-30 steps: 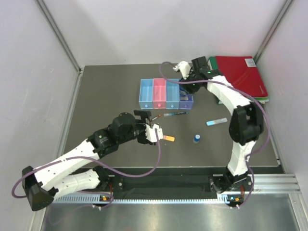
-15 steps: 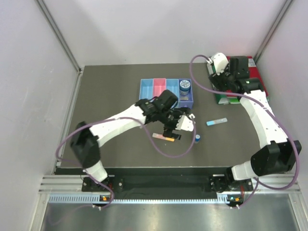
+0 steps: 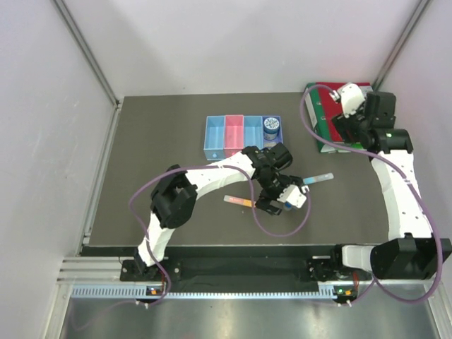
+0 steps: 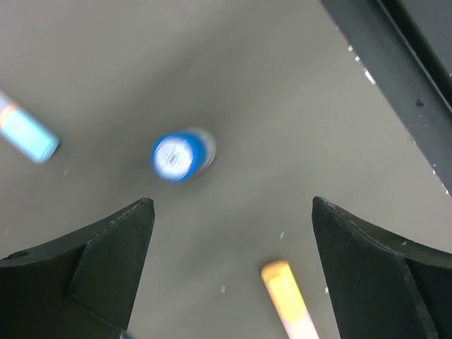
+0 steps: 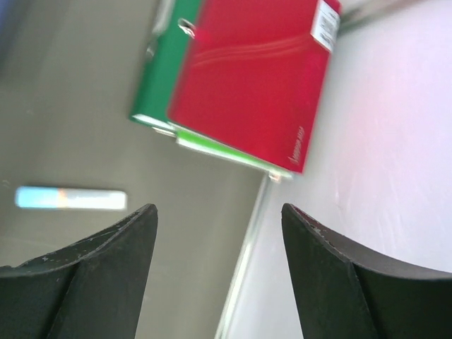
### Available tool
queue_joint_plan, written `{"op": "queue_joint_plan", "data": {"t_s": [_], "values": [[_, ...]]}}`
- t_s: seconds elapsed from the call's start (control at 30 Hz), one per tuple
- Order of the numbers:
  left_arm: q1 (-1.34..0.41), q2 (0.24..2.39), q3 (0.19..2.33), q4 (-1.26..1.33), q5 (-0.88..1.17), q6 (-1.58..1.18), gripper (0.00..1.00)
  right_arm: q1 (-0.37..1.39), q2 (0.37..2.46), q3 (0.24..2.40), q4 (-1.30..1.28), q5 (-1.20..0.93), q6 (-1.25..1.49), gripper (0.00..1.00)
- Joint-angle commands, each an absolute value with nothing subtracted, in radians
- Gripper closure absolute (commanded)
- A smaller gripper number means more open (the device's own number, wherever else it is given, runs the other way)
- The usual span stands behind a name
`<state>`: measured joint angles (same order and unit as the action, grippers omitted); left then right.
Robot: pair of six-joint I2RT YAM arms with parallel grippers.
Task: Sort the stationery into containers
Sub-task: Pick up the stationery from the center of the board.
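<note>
Two grippers, both spread and holding nothing. The left gripper [image 4: 232, 205] hangs over the tiny blue-capped bottle [image 4: 180, 154]. The bottle stands on the table [image 3: 155, 162], clear of both fingers and toward 10 o'clock of their midpoint in the wrist view. In the top view the pink-orange bar [image 3: 239, 201] lies at 9 o'clock of this gripper and the light blue bar [image 3: 318, 179] at 2 o'clock. The right gripper [image 5: 217, 212] hangs by the red and green binders [image 5: 247, 78] in the table's 2 o'clock corner. The containers [image 3: 234, 135] stand toward 12 o'clock of table centre, and the round blue jar [image 3: 271, 127] sits in the bin at the row's 3 o'clock end.
</note>
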<state>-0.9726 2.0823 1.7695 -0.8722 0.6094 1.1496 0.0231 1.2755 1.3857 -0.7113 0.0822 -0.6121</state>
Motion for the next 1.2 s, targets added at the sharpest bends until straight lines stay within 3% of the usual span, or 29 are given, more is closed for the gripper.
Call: {"op": "queue_joint_plan", "data": {"t_s": [0.0,0.63,0.93,1.17], "values": [[-0.988,2.105,1.812,-0.878,0.638,1.200,0.03,-0.070,1.209,1.365,-0.710,0.063,-0.638,0.29],[-0.997,2.209,1.884,-0.759,0.634,1.183,0.10,-0.245,1.120,1.309,-0.739,-0.048,-0.643,0.29],[-1.000,2.214,1.894,-0.773,0.638,1.195,0.35,-0.256,1.114,1.292,-0.721,-0.060,-0.634,0.30],[-1.005,2.230,1.917,-0.799,0.640,1.204,0.41,-0.262,1.112,1.282,-0.713,-0.066,-0.629,0.31]]}}
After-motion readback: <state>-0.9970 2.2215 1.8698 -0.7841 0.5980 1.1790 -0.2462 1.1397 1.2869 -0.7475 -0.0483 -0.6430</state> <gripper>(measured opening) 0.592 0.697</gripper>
